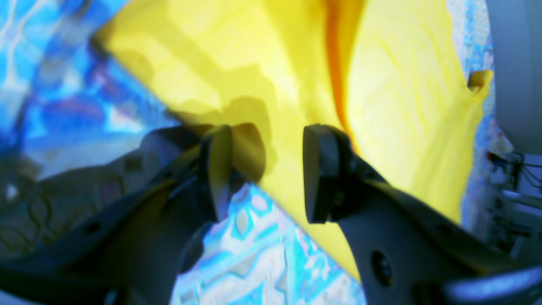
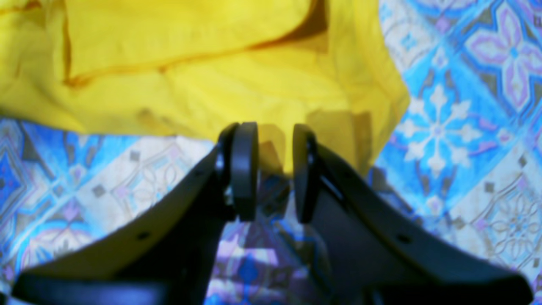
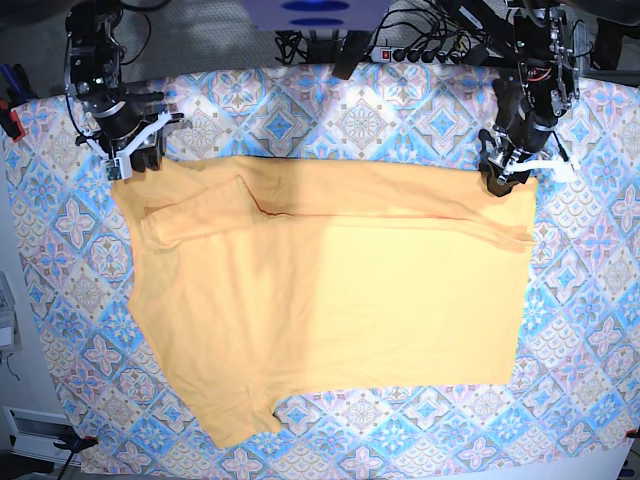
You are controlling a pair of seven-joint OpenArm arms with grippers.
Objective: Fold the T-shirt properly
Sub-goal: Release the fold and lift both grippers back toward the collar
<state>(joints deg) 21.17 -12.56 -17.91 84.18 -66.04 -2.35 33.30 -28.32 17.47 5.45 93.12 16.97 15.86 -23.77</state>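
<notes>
- Counter (image 3: 330, 85): covered edge to edge by a blue-and-pink patterned tablecloth (image 3: 590, 300); cables and a power strip (image 3: 430, 50) run along the base view's left side.
- T-shirt (image 3: 340, 300): plain yellow-orange, lying flat across the middle of the counter. The far long edge is turned over toward the centre as a narrow band. One sleeve lies folded onto the body at the base view's left; another sticks out at the near left corner. The hem runs down the base view's right.
- Left gripper (image 1: 262, 169): at the far corner of the shirt on the base view's right. Jaws stand apart, with nothing between them. The cloth edge runs just ahead of the tips, one jaw over the fabric and the other over the tablecloth.
- Right gripper (image 2: 275, 169): at the far corner on the base view's left, near the shoulder. Jaws are parted by a narrow gap. Shirt fabric shows just beyond that gap; whether any cloth sits inside it, I cannot tell.
- Step in hand, as judged: the first lengthwise fold is laid down and both grippers appear released at its ends.
- Next move, as judged: both arms need a fresh hold on an outer edge, taken at matching points, so the next fold lands straight. The loose near sleeve probably wants tucking in first.
</notes>
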